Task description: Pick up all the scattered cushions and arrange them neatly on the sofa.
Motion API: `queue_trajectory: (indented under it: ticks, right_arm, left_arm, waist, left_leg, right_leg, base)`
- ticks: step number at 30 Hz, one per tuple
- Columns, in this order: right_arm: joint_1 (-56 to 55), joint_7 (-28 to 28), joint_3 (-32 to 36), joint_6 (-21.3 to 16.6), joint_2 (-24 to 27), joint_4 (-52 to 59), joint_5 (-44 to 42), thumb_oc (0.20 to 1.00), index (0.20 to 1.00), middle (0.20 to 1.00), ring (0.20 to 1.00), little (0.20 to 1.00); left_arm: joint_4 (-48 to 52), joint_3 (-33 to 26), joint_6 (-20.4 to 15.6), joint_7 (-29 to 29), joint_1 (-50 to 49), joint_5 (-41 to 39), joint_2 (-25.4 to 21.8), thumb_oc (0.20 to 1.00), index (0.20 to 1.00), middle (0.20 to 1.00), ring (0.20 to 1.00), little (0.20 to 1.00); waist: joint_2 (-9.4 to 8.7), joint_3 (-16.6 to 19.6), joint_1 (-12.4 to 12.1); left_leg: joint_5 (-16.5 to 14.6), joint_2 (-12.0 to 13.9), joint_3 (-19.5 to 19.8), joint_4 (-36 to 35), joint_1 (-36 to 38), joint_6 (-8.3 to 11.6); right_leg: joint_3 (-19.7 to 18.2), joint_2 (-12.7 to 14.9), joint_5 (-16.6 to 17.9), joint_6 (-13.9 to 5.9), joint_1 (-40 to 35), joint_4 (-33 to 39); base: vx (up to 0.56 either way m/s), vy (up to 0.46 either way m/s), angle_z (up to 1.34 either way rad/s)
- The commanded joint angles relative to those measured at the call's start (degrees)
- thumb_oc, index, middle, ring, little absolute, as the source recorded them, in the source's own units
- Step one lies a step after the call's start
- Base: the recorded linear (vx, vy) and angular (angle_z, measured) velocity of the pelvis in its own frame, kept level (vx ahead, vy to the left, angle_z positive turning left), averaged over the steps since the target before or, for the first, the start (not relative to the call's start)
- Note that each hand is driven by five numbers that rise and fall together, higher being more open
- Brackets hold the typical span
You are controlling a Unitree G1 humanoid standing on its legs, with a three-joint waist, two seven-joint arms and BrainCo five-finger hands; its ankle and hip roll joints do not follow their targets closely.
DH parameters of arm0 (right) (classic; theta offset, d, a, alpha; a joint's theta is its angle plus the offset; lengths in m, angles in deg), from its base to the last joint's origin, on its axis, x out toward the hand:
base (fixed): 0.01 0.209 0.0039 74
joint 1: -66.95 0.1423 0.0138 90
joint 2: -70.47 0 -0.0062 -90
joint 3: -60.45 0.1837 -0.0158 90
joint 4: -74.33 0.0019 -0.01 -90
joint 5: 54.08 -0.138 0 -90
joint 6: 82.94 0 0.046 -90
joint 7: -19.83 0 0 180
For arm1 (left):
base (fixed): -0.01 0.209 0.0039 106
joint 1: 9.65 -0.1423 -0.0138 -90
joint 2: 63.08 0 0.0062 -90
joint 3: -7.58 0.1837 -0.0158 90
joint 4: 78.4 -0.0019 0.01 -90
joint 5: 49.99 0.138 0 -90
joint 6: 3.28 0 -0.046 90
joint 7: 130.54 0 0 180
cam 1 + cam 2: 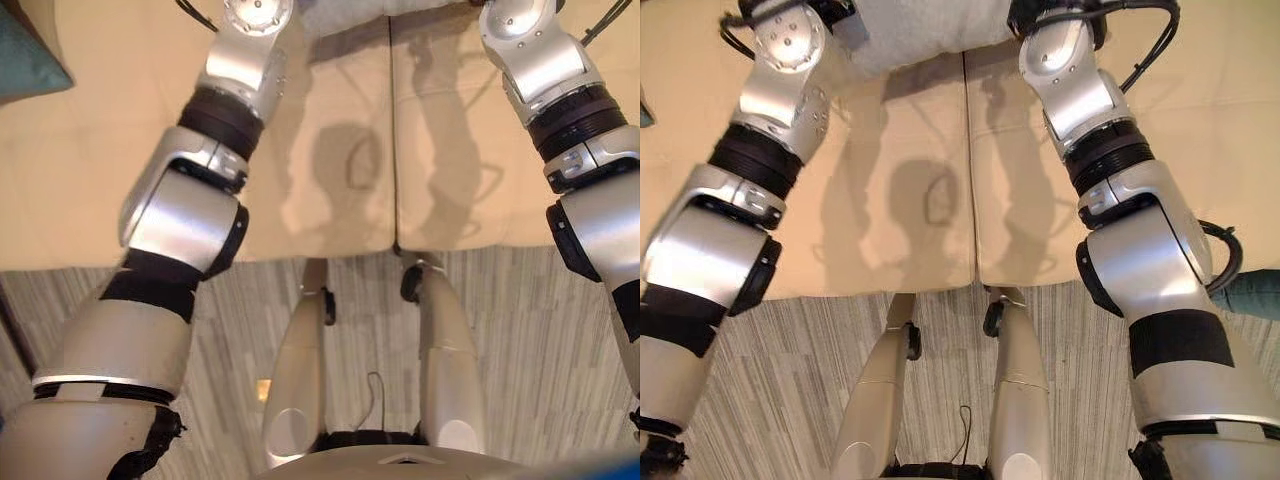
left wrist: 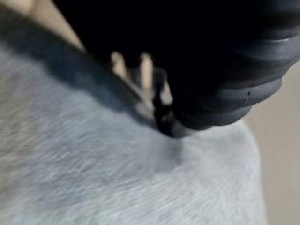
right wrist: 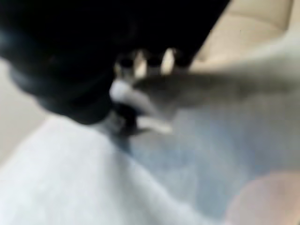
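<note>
Up over the beige sofa [image 1: 890, 150], both arms reach to a pale grey cushion [image 1: 920, 30] held between them above the seat. Each hand, left [image 2: 150, 79] and right [image 3: 140, 101], presses a side, though I cannot tell how the fingers sit. A teal cushion [image 1: 25, 55] lies far left.

The grey cushion [image 2: 117, 178] is soft, brushed, matt cloth. The sofa [image 1: 910, 180] looks like smooth beige leather. The floor [image 1: 540, 340] is striped, matt carpet.
</note>
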State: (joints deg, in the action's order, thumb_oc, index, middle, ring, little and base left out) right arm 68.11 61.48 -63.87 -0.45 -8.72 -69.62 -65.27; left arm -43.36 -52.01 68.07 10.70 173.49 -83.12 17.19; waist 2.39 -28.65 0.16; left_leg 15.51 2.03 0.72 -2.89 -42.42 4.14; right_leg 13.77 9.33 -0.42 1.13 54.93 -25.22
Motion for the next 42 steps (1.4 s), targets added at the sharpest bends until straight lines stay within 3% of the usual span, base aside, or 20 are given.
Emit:
queue_trajectory:
  ticks: [1, 5, 6, 7, 9, 10, 12, 15, 17, 18, 19, 20, 21, 22, 23, 25, 37, 42]
  right_arm:
    - [7.47, -5.76, -6.23, -4.53, -7.71, 3.88, 0.72, 0.200, 0.200, 0.200, 0.200, 0.200]
    - [6.09, -6.41, -6.21, -4.32, -7.57, 4.40, 0.55, 0.200, 0.200, 0.200, 0.200, 0.200]
    - [5.31, -6.97, -6.09, -3.75, -7.53, 4.57, 1.06, 0.200, 0.200, 0.200, 0.200, 0.200]
    - [5.25, -6.96, -6.09, -3.73, -7.55, 4.59, 1.08, 0.200, 0.200, 0.200, 0.200, 0.200]
    - [4.84, -7.36, -6.13, -3.09, -7.13, 4.45, 1.81, 0.200, 0.200, 0.200, 0.200, 0.200]
    - [5.03, -8.28, -6.64, -2.29, -6.72, 3.22, 2.14, 0.250, 0.250, 0.250, 0.250, 0.250]
    - [5.25, -8.37, -6.38, -1.70, -5.89, 2.23, 2.22, 0.495, 0.495, 0.495, 0.495, 0.495]
    - [4.87, -8.30, -6.00, -1.45, -4.98, 1.94, 2.66, 0.520, 0.520, 0.520, 0.520, 0.520]
    - [4.67, -8.19, -5.66, -1.04, -4.18, 2.43, 3.34, 0.633, 0.633, 0.633, 0.633, 0.633]
    - [4.77, -8.18, -5.67, -1.02, -4.14, 2.48, 3.36, 0.715, 0.715, 0.715, 0.715, 0.715]
    - [4.53, -8.18, -5.18, -0.89, -2.98, 2.72, 3.51, 1.000, 1.000, 1.000, 1.000, 1.000]
    - [4.64, -8.05, -4.97, -0.74, -2.84, 2.92, 3.49, 1.000, 1.000, 1.000, 1.000, 1.000]
    - [4.45, -8.03, -4.96, -0.72, -2.84, 2.95, 3.50, 1.000, 1.000, 1.000, 1.000, 1.000]
    - [4.28, -7.98, -4.40, -0.75, -2.35, 3.07, 3.30, 1.000, 1.000, 1.000, 1.000, 1.000]
    - [3.85, -7.94, -4.08, -0.74, -1.99, 3.19, 3.15, 1.000, 1.000, 1.000, 1.000, 1.000]
    - [3.18, -7.94, -3.43, -0.94, -1.25, 3.05, 2.73, 1.000, 1.000, 1.000, 1.000, 1.000]
    - [-2.73, -9.86, -1.18, -2.13, 2.14, 6.48, 2.99, 1.000, 1.000, 1.000, 1.000, 1.000]
    - [-4.78, -10.28, 0.24, -1.81, 6.11, 5.99, 3.14, 1.000, 1.000, 1.000, 1.000, 1.000]
  left_arm:
    - [2.18, 3.48, -2.11, 5.13, 12.76, 1.85, 4.25, 0.200, 0.200, 0.200, 0.200, 0.200]
    - [2.22, 2.76, -1.66, 5.54, 10.72, 1.88, 3.87, 0.200, 0.200, 0.200, 0.200, 0.200]
    - [2.84, 1.67, -1.88, 5.87, 8.33, 1.05, 4.63, 0.947, 0.947, 0.947, 0.947, 0.947]
    - [2.90, 1.65, -1.88, 5.87, 8.23, 1.06, 4.62, 1.000, 1.000, 1.000, 1.000, 1.000]
    - [3.97, 0.42, -2.03, 5.92, 5.12, 0.90, 5.31, 1.000, 1.000, 1.000, 1.000, 1.000]
    - [4.52, 0.06, -2.22, 6.53, 3.24, 0.78, 6.05, 1.000, 1.000, 1.000, 1.000, 1.000]
    - [5.79, -0.95, -2.63, 6.79, 0.37, -0.26, 8.30, 1.000, 1.000, 1.000, 1.000, 1.000]
    - [7.10, -2.14, -2.84, 6.90, -2.14, -0.46, 9.72, 1.000, 1.000, 1.000, 1.000, 1.000]
    - [8.04, -3.27, -3.31, 6.85, -4.61, -1.22, 11.03, 1.000, 1.000, 1.000, 1.000, 1.000]
    - [8.09, -3.29, -3.28, 6.80, -4.53, -1.19, 10.98, 1.000, 1.000, 1.000, 1.000, 1.000]
    - [8.80, -4.13, -3.81, 7.16, -5.92, -2.21, 11.40, 1.000, 1.000, 1.000, 1.000, 1.000]
    - [9.14, -4.47, -3.94, 7.27, -6.53, -2.92, 11.96, 1.000, 1.000, 1.000, 1.000, 1.000]
    - [9.22, -4.45, -3.94, 7.28, -6.74, -2.93, 12.02, 1.000, 1.000, 1.000, 1.000, 1.000]
    - [9.53, -5.00, -4.12, 7.39, -7.59, -3.72, 12.39, 1.000, 1.000, 1.000, 1.000, 1.000]
    - [9.80, -4.97, -3.92, 7.69, -8.23, -3.51, 12.36, 1.000, 1.000, 1.000, 1.000, 1.000]
    - [9.89, -4.59, -3.43, 8.00, -8.75, -2.35, 11.42, 1.000, 1.000, 1.000, 1.000, 1.000]
    - [7.41, -4.56, -1.48, 7.51, -9.62, 3.44, -2.69, 1.000, 1.000, 1.000, 1.000, 1.000]
    - [7.48, -8.75, -1.44, 6.05, -13.88, 3.67, -7.92, 1.000, 1.000, 1.000, 1.000, 1.000]
  waist:
    - [-0.74, 1.51, -0.59]
    - [-0.48, 1.38, -0.56]
    - [-0.19, 1.21, -0.43]
    - [-0.19, 1.25, -0.43]
    - [-0.29, 0.93, -0.54]
    - [-0.36, 0.76, -0.44]
    - [-0.37, -0.13, -0.45]
    - [-0.36, -0.80, -0.58]
    - [-0.65, -1.14, -0.53]
    - [-0.65, -1.09, -0.54]
    - [-0.80, -1.14, -0.40]
    - [-0.83, -1.10, -0.40]
    - [-0.83, -1.14, -0.42]
    - [-0.76, -1.11, -0.36]
    - [-0.74, -1.14, -0.31]
    - [-0.71, -1.14, -0.43]
    - [-0.56, -1.15, 0.19]
    - [-0.20, -1.15, 0.20]
  left_leg:
    - [-6.11, -1.21, 3.96, -2.11, 7.19, 4.09]
    - [-5.69, -1.37, 5.04, -2.11, 6.02, 4.42]
    - [-5.49, -1.55, 4.96, -2.11, 5.54, 4.25]
    - [-5.49, -1.55, 4.95, -2.11, 5.55, 4.25]
    - [-5.54, -1.61, 5.00, -2.11, 5.76, 3.99]
    - [-5.86, -1.52, 4.49, -2.11, 6.03, 3.80]
    - [-5.76, -1.58, 4.18, -2.11, 6.40, 3.67]
    - [-5.90, -1.57, 4.15, -2.11, 7.26, 3.51]
    - [-4.72, -1.72, 3.45, -2.11, 6.76, 3.16]
    - [-5.92, -1.64, 3.56, -2.11, 7.46, 3.24]
    - [-4.75, -1.80, 2.96, -2.11, 6.74, 3.18]
    - [-6.02, -1.74, 3.13, -2.11, 7.41, 3.16]
    - [-4.83, -1.82, 2.99, -2.09, 6.70, 3.07]
    - [-5.99, -1.83, 3.09, -2.11, 7.53, 3.09]
    - [-4.90, -1.92, 2.82, -2.06, 6.87, 3.02]
    - [-4.96, -1.94, 2.76, -1.93, 7.27, 2.85]
    - [-5.96, -2.38, 1.59, -1.51, 10.20, 2.12]
    - [-6.51, -2.59, 1.33, -0.61, 11.25, 1.88]
  right_leg:
    - [-2.25, 1.50, 3.80, -11.62, -5.51, 10.62]
    - [-1.88, 1.31, 3.79, -11.43, -4.77, 10.86]
    - [-2.14, 1.27, 3.67, -11.33, -4.21, 10.71]
    - [-2.15, 1.27, 3.67, -11.33, -4.21, 10.69]
    - [-2.56, 1.25, 3.52, -11.16, -3.71, 9.87]
    - [-2.88, 1.54, 3.44, -11.21, -3.39, 9.26]
    - [-3.03, 1.81, 3.24, -11.13, -3.58, 8.87]
    - [-3.15, 1.90, 3.00, -10.99, -3.92, 8.23]
    - [-3.02, 2.30, 5.18, -10.71, -3.16, 8.44]
    - [-3.41, 2.16, 3.54, -11.21, -3.78, 8.22]
    - [-3.08, 2.60, 5.41, -10.88, -3.25, 8.60]
    - [-3.49, 2.53, 3.71, -11.37, -3.95, 8.45]
    - [-3.14, 2.65, 5.35, -10.87, -3.31, 8.66]
    - [-3.52, 2.60, 3.79, -11.37, -3.85, 8.12]
    - [-3.10, 2.85, 5.37, -10.87, -3.31, 8.43]
    - [-3.12, 3.04, 5.32, -10.82, -3.65, 8.44]
    - [-3.93, 3.52, 5.65, -11.05, -6.41, 8.77]
    - [-4.10, 3.79, 5.53, -10.95, -7.52, 8.51]
  base:
    - [0.00, 0.000, 0.00]
    - [0.00, 0.009, 0.01]
    - [0.01, 0.028, 0.04]
    - [0.01, 0.046, 0.04]
    - [-0.01, 0.031, 0.03]
    - [0.00, 0.000, 0.00]
    - [0.00, 0.000, 0.00]
    - [0.00, 0.000, 0.00]
    - [-0.04, 0.012, 0.00]
    - [-0.09, 0.029, 0.01]
    - [0.06, 0.004, 0.01]
    - [-0.08, 0.014, 0.02]
    - [0.06, 0.007, 0.01]
    - [-0.08, 0.017, 0.01]
    - [0.00, 0.000, 0.00]
    - [-0.05, 0.011, 0.01]
    - [-0.02, 0.024, -0.01]
    - [0.00, 0.000, 0.00]
